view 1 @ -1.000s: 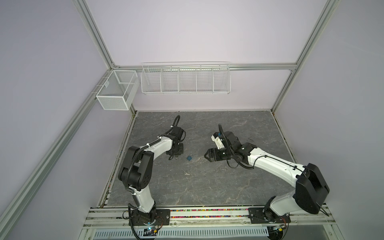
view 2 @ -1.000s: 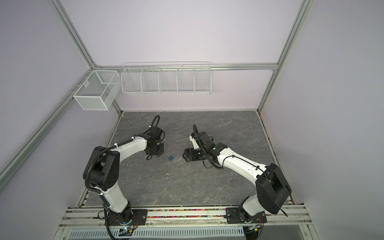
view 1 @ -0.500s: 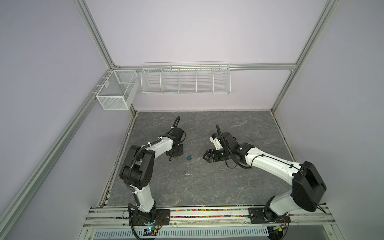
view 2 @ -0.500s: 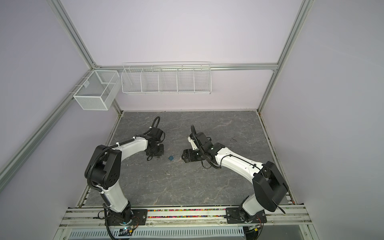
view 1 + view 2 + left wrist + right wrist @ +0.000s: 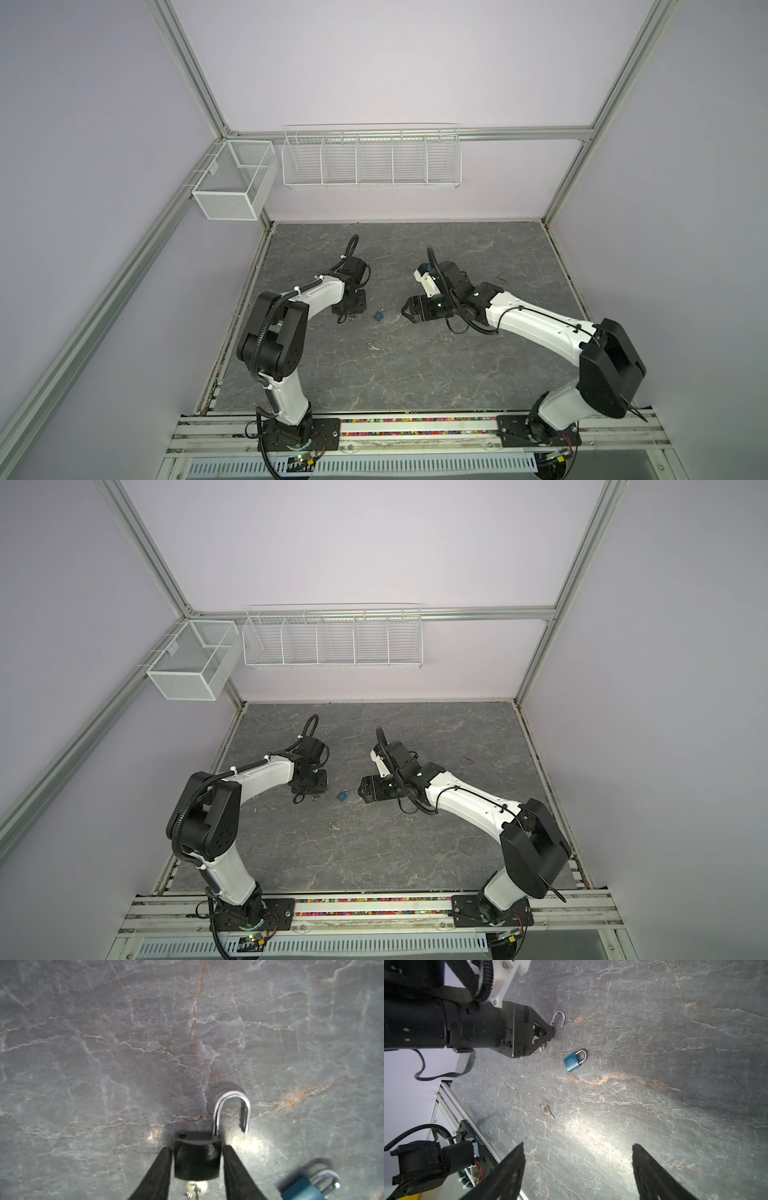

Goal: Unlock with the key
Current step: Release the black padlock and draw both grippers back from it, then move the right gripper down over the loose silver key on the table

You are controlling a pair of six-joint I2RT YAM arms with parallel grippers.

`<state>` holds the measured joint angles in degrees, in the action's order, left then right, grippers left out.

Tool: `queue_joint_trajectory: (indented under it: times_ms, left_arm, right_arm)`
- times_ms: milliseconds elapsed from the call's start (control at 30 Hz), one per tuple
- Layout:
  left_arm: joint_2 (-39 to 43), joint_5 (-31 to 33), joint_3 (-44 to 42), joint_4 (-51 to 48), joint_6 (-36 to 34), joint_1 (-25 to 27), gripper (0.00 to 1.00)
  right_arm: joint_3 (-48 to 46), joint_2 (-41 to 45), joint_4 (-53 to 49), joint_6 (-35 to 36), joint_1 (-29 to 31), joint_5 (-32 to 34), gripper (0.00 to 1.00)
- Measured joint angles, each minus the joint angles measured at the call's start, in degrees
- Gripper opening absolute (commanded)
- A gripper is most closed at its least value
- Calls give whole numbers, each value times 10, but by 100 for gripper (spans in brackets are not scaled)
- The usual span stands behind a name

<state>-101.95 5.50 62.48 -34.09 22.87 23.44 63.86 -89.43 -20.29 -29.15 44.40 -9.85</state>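
Black padlock shackle sprung, key in | left gripper jaws loosening beside it, hold unclear | right gripper wide open, empty | blue padlock shut, likely next

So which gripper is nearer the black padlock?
Left. The left gripper straddles the black padlock; the right gripper hangs open beyond the blue padlock, well apart.

White arm links, black joints, looped black cables, tapered black jaws; white wrist bracket perhaps screw-fastened.
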Motion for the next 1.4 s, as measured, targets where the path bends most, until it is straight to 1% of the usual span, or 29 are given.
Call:
queue_joint_trajectory:
  times_ms: [233, 500, 767, 900, 967, 1067, 1200, 1400]
  left_arm:
    - [74, 0, -10, -10, 10, -5, 50]
    - [247, -43, -64, -4, 37, -5, 50]
    - [362, -48, -102, -6, 53, -5, 51]
    - [440, -70, -151, 3, 71, -5, 53]
    - [478, -71, -167, 0, 76, -6, 53]
    - [524, -68, -170, -10, 81, -6, 54]
    - [560, -56, -171, -15, 84, -6, 54]
    - [569, -38, -185, -21, 93, -6, 54]
  right_arm:
    - [7, -21, -13, 13, 9, 2, 82]
    - [38, -63, -18, 25, 41, -2, 82]
    - [53, -121, -5, 13, 87, -6, 81]
    - [76, -150, 5, 12, 115, -7, 81]
    - [85, -161, 11, 12, 125, -7, 81]
    - [99, -179, 14, 13, 139, -7, 81]
    - [128, -216, 13, 15, 153, -7, 80]
    - [169, -259, 10, 23, 161, -7, 80]
